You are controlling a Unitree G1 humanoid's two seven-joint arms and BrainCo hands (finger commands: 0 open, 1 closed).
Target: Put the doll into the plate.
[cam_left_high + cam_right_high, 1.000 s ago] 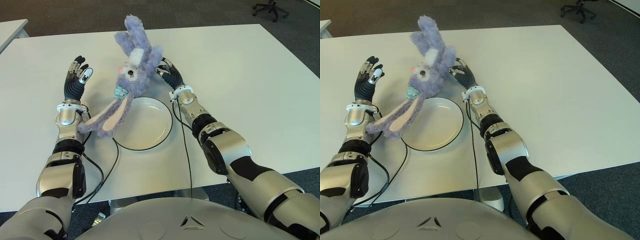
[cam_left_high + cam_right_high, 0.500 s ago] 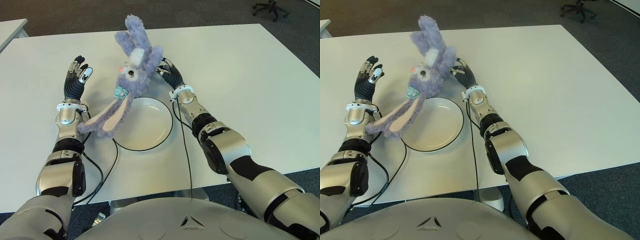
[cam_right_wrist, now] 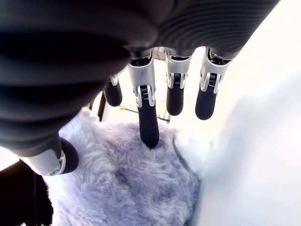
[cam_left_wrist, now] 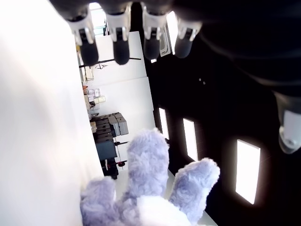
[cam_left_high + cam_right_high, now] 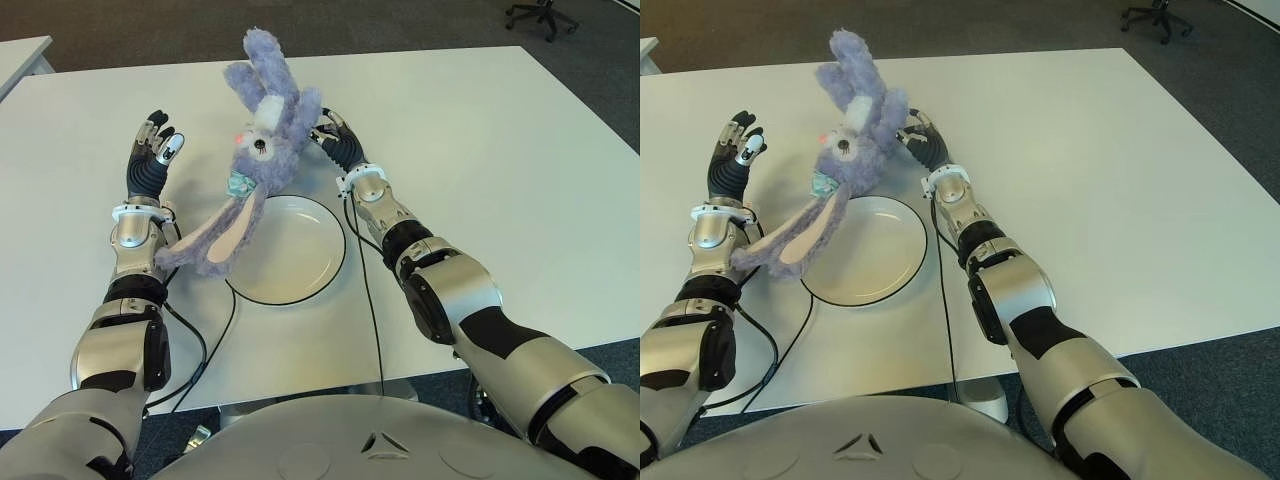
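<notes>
A fluffy purple rabbit doll [image 5: 268,125] hangs above the far left rim of the white plate [image 5: 298,262]. Its limbs point up, and one long ear [image 5: 210,240] trails down onto my left wrist. My right hand [image 5: 333,138] is against the doll's right side. In the right wrist view the thumb and fingers [image 3: 149,127] press into the fur [image 3: 131,188], so it is shut on the doll. My left hand [image 5: 152,160] stands left of the doll with fingers spread and holds nothing; its wrist view shows the doll's limbs [image 4: 150,183] beyond the fingertips.
The white table [image 5: 490,150] stretches to the right and far side. Black cables [image 5: 372,300] run from both wrists across the table toward its near edge. An office chair [image 5: 540,15] stands on the floor beyond the far right corner.
My right hand has shifted slightly farther away and to the left, and the doll's body has moved with it. The left hand has stayed in place.
</notes>
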